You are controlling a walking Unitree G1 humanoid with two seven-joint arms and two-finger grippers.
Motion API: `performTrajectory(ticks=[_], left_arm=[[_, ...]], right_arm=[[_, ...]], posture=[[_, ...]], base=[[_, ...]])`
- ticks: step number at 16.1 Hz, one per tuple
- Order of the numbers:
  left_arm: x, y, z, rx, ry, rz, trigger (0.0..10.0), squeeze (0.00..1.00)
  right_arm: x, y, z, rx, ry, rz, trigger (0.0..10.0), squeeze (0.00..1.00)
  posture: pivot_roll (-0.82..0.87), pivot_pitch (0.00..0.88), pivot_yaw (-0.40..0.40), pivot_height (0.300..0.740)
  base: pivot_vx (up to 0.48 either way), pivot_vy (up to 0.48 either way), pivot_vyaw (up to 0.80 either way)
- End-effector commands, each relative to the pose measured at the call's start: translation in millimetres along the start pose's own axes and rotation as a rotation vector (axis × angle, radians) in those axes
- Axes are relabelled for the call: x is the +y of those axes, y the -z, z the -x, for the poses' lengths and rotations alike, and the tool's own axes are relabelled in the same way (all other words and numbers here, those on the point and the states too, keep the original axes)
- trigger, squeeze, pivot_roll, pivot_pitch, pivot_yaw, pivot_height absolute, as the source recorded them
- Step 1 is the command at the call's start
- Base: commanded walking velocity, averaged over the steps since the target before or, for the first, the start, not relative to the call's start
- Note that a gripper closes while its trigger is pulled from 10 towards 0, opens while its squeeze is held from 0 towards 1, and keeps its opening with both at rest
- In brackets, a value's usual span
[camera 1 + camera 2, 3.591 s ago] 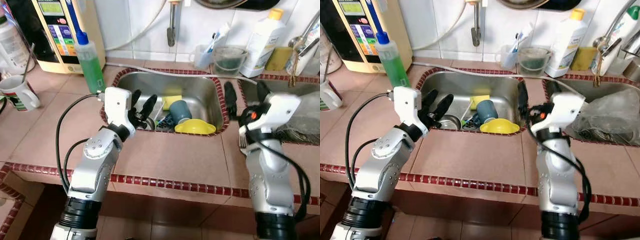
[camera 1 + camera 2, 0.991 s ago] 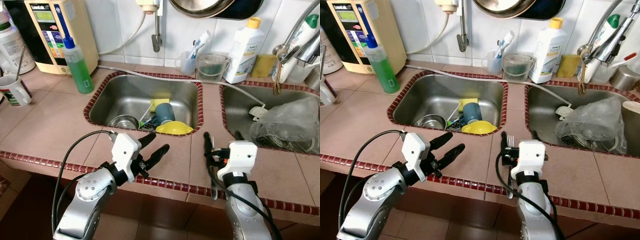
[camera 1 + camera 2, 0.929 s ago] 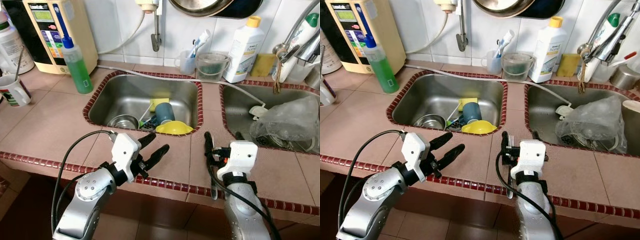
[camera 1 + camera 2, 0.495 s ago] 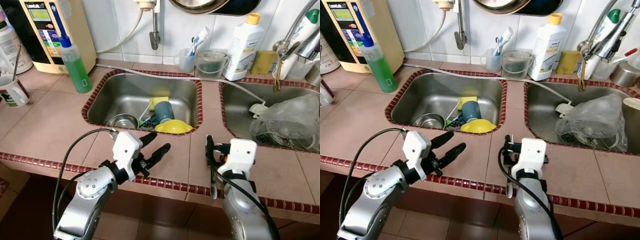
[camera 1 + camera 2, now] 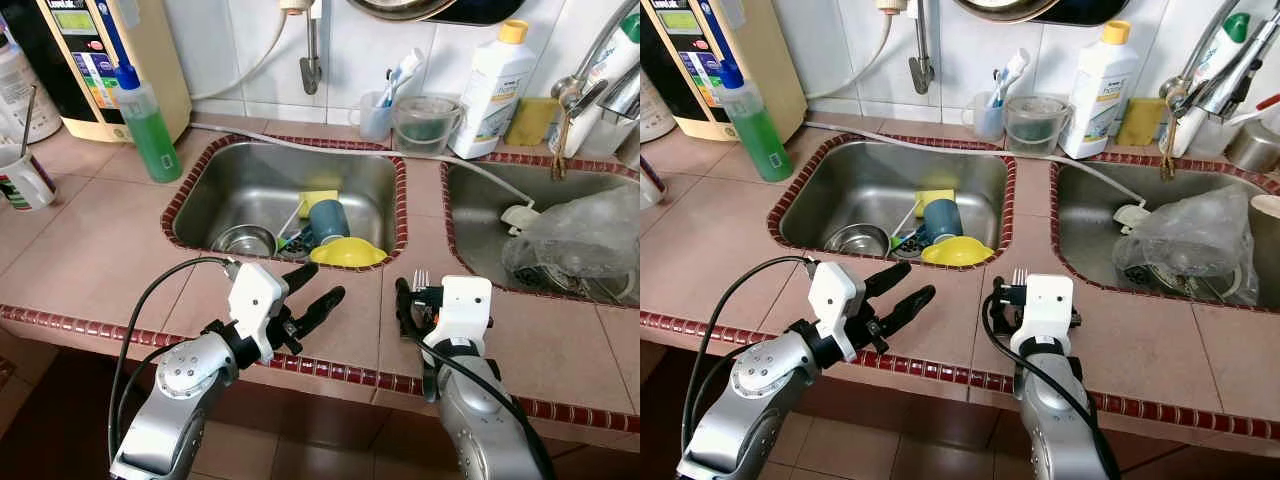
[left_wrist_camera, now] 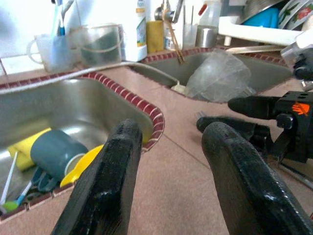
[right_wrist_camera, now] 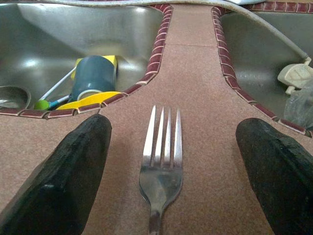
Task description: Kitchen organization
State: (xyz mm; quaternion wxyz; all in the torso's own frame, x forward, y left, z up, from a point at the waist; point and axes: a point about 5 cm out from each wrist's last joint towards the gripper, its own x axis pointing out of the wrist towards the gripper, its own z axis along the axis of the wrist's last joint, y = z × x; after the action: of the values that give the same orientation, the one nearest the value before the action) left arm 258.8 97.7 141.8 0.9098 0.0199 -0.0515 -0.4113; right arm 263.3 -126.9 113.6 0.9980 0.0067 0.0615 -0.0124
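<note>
A steel fork [image 7: 161, 147] lies flat on the pink tiled counter [image 5: 90, 250], on the strip between the two sinks, tines toward the wall. My right gripper [image 7: 171, 128] is low over it and open, one black finger on each side of the fork without touching it. My left gripper [image 5: 322, 282] hovers open and empty above the counter's front part, just in front of the left sink [image 5: 250, 170]. That sink holds a yellow bowl [image 5: 348, 253], a blue cup [image 5: 327, 219], a yellow sponge [image 5: 318, 199], a small steel bowl [image 5: 245, 241] and some thin utensils.
The right sink [image 5: 480, 215] holds a crumpled clear plastic bag [image 5: 585, 235]. A green soap bottle [image 5: 150, 125], a mug [image 5: 25, 180] and a water appliance [image 5: 110, 50] stand back left. Along the wall are a white bottle [image 5: 495, 65], cups and a tap. The counter's red-tiled front edge [image 5: 330, 368] is close.
Since 3.6 s ago both grippers have drawn back from the sink rim to the counter's front. Over the last second the right gripper settled lower around the fork; the view shifted slightly.
</note>
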Motion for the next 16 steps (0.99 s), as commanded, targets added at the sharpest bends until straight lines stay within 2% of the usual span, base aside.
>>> performTrajectory(ticks=[1, 5, 11, 16], left_arm=[[-1.3, -2.7, 1.3, 0.0, 0.008, -0.018, 10.0, 0.0], [-1.4, -3.6, 2.9, 0.001, 0.004, -0.018, 10.0, 0.0], [-3.0, -4.5, 0.1, -0.004, 0.006, -0.011, 10.0, 0.0], [-5.6, -4.6, -2.0, -0.009, 0.015, -0.007, 10.0, 0.0]], right_arm=[[3.0, -0.8, 2.2, 0.01, -0.011, -0.009, 10.0, 0.0], [8.2, -2.1, 7.2, 0.031, -0.016, -0.028, 10.0, 0.0], [-7.7, -2.9, -2.0, 0.032, 0.001, -0.032, 10.0, 0.0], [-11.7, 3.0, -7.8, 0.039, -0.035, -0.004, 10.0, 0.0]], posture=[[-0.02, 0.112, 0.022, 0.74], [-0.02, 0.124, 0.018, 0.74], [-0.03, 0.125, 0.018, 0.74], [-0.03, 0.119, 0.019, 0.74]], base=[[0.0, 0.0, 0.0], [0.0, 0.0, 0.0], [0.0, 0.0, 0.0], [0.0, 0.0, 0.0]])
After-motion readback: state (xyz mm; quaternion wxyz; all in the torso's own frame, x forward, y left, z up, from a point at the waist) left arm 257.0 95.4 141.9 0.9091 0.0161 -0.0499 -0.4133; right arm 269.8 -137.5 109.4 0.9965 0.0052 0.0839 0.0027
